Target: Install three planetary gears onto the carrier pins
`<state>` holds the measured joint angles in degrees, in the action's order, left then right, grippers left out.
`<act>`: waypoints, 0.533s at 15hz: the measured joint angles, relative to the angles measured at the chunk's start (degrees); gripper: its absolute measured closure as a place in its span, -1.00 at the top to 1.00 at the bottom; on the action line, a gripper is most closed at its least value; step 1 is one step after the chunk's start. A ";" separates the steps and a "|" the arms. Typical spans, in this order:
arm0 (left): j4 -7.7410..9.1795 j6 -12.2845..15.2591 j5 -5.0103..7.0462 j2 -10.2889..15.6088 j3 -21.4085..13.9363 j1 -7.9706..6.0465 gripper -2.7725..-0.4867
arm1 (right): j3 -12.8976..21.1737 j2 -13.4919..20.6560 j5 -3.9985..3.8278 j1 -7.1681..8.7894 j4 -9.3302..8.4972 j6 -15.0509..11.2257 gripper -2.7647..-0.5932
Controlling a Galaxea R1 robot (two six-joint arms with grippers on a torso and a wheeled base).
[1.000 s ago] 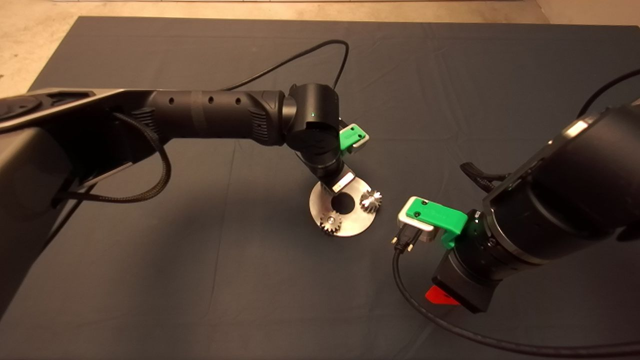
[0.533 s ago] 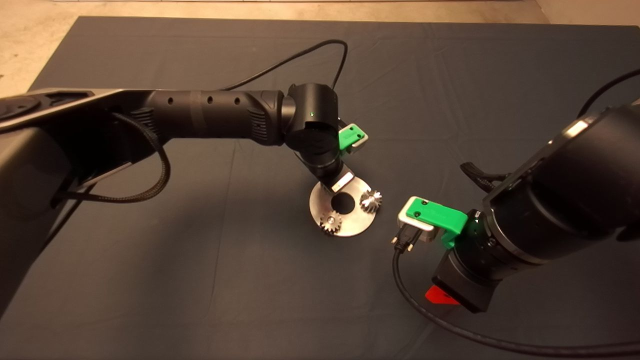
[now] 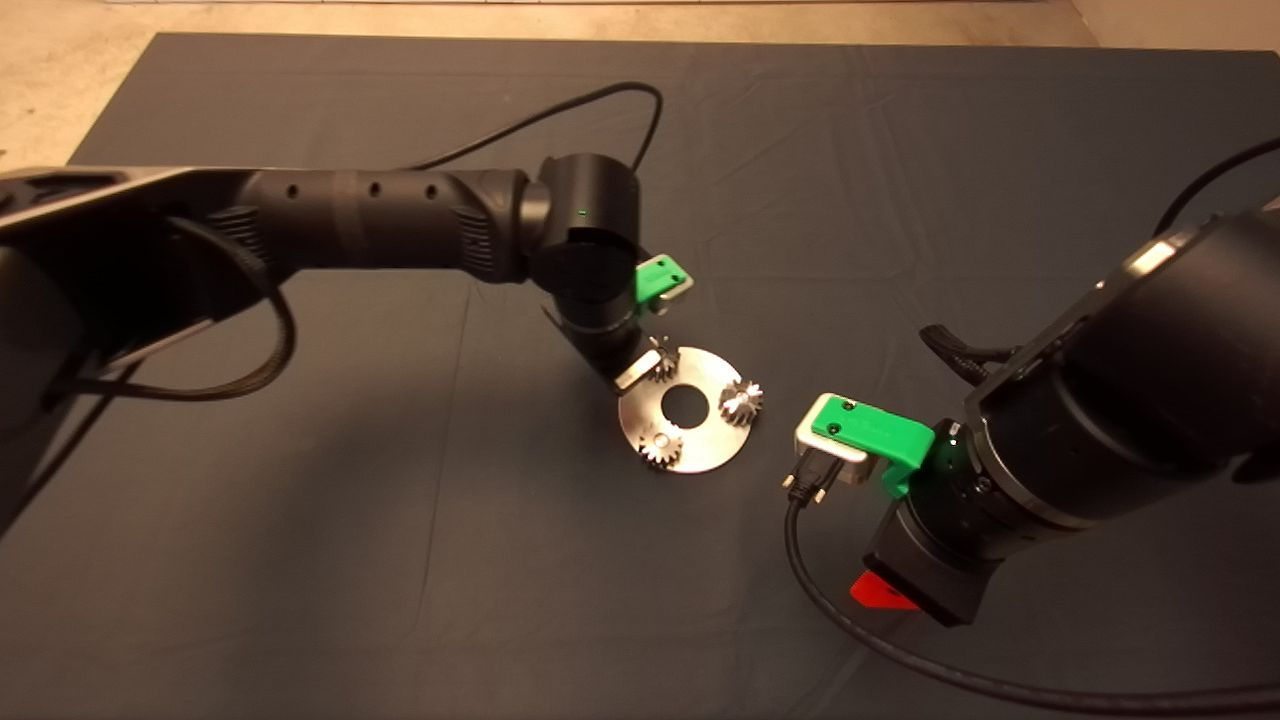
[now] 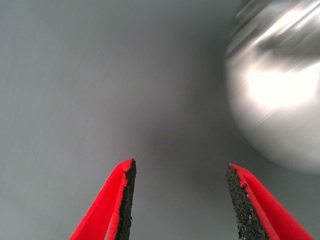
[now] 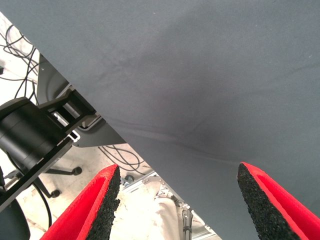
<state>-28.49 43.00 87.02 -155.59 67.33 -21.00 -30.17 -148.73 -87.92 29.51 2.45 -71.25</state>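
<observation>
Three planetary gears point(image 3: 741, 401) sit on the disc point(image 3: 700, 452) at mid-mat point(image 3: 400, 560). The left tool point(image 4: 179, 200) hangs at the disc's left rear edge; the right tool point(image 5: 177, 205) waits at the disc's right.

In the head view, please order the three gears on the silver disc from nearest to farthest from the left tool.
1. Gear at the disc's far-left rim, right beside the left tool.
2. Gear at the near rim.
3. Gear at the right rim.
</observation>
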 joint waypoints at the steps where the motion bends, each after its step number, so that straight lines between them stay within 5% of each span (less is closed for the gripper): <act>1: 1.05 0.09 0.05 2.60 -1.21 0.01 -0.38 | 0.00 -0.01 0.03 0.00 0.00 0.00 0.05; 3: 2.79 1.89 1.18 5.95 -3.78 0.01 -0.38 | 0.00 -0.04 0.13 -0.33 0.02 -0.62 0.05; 8: 4.36 12.38 -0.02 7.45 -17.47 -0.29 -0.37 | 0.00 0.33 0.05 -1.43 0.03 -1.95 0.05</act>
<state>-24.14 55.37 86.99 -148.13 49.86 -21.30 -30.17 -148.40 -87.87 28.09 2.48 -73.20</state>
